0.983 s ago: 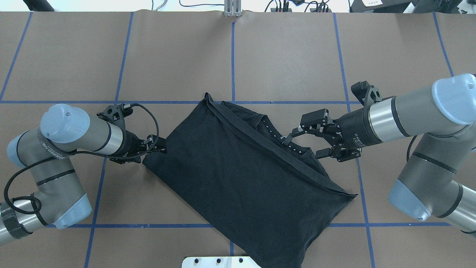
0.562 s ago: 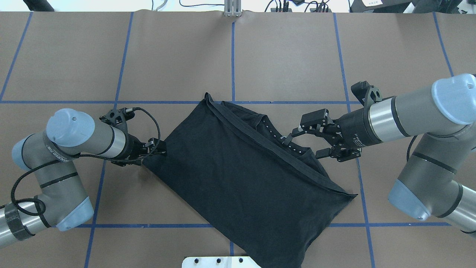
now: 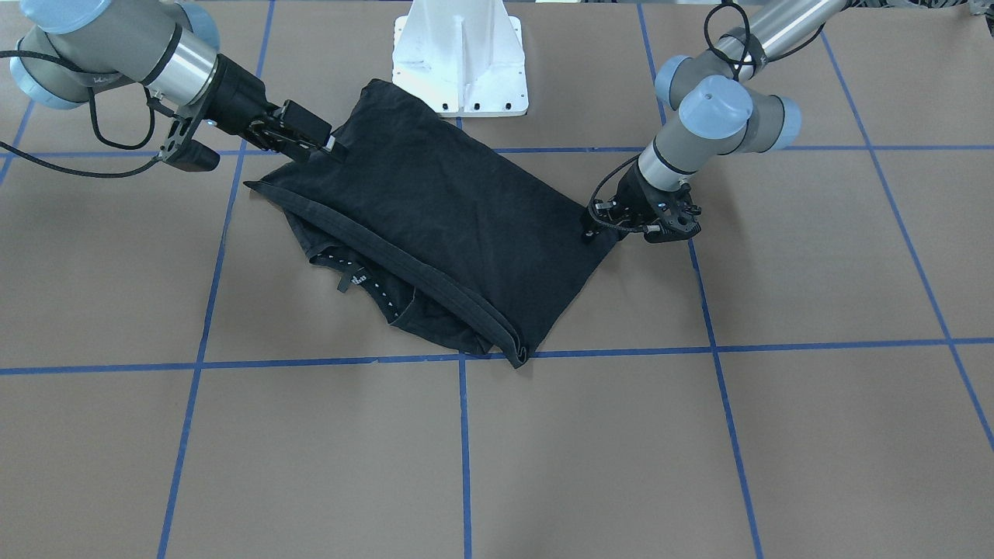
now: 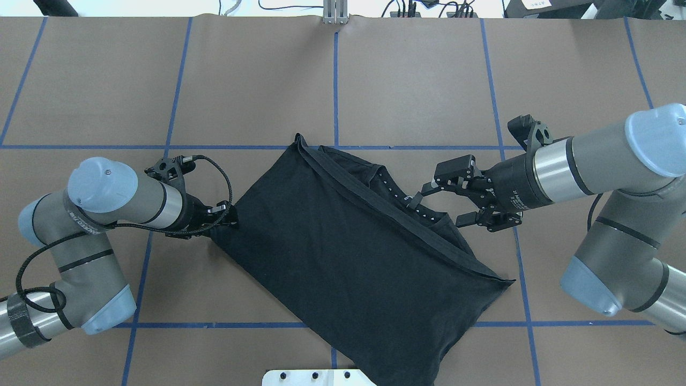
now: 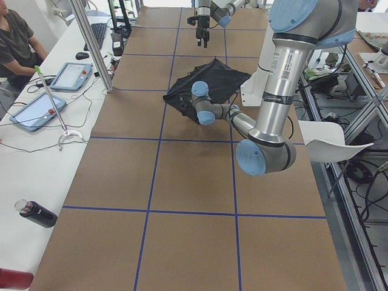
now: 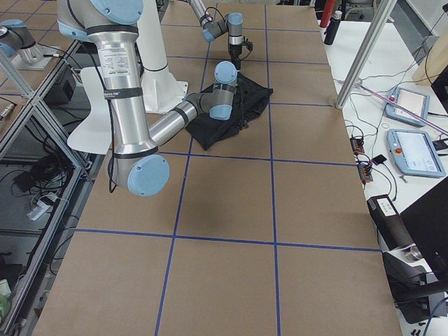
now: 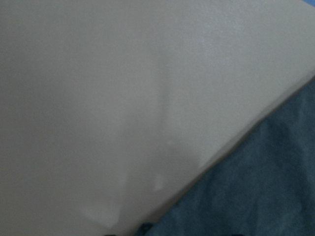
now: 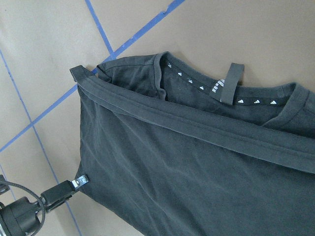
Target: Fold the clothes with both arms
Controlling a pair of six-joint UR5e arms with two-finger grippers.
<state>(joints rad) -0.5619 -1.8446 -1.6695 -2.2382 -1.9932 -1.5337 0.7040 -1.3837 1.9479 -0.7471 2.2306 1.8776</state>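
The black T-shirt (image 4: 353,257) lies folded on a slant on the brown table; it also shows in the front-facing view (image 3: 443,217). Its collar with small white marks (image 8: 219,88) faces my right arm. The big logo is hidden. My left gripper (image 4: 228,214) is low at the shirt's left corner and is just starting to close, still mostly open; the right wrist view shows one of its fingers (image 8: 64,191) at that corner. My right gripper (image 4: 442,203) is open and empty, just off the collar edge. The left wrist view shows only blurred table and cloth (image 7: 261,196).
The white pedestal base (image 3: 462,54) stands at the table's near edge, with the shirt's lower corner lying against it. Blue tape lines (image 4: 336,80) cross the table. An operator (image 5: 15,36), tablets and a dark bottle (image 5: 36,213) are at the side bench.
My left arm's elbow and wrist have shifted right and down while its gripper stays at the shirt's left corner, which has drawn in slightly. My right arm has barely moved.
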